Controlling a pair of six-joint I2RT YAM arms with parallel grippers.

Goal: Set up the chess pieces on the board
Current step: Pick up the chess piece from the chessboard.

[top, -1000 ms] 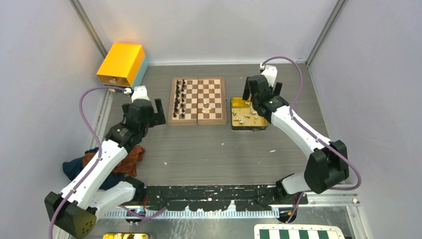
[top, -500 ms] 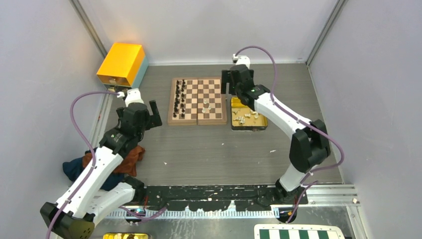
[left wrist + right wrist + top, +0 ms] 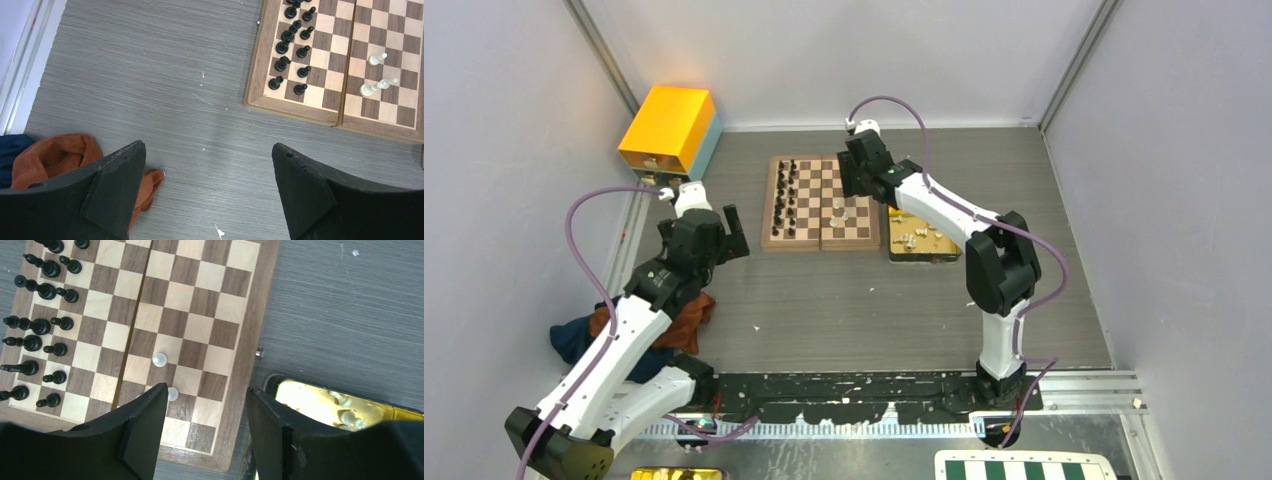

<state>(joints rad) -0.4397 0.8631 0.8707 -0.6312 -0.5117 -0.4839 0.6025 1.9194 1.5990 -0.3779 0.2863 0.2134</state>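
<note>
The board (image 3: 821, 203) lies at the back middle of the table. Black chess pieces (image 3: 789, 195) stand in two columns along its left side. A few white ones (image 3: 839, 210) sit near its front centre, and more white ones lie in the gold tray (image 3: 921, 240) just to its right. My right gripper (image 3: 852, 185) hovers open over the board's right half with nothing between its fingers. In the right wrist view that gripper (image 3: 206, 389) frames the board's near corner, with white pieces (image 3: 159, 359) just beyond. My left gripper (image 3: 209, 165) is open and empty over bare table, left of the board (image 3: 300, 107).
A yellow box (image 3: 669, 128) stands in the back left corner. An orange and blue cloth (image 3: 639, 325) lies under my left arm, its orange cloth (image 3: 60, 155) beside the left finger. A green-and-white checkered board (image 3: 1024, 468) shows at the bottom edge. Grey walls close in both sides.
My right arm swung left from above the gold tray to above the board, still open. My left arm drew back slightly to the left.
</note>
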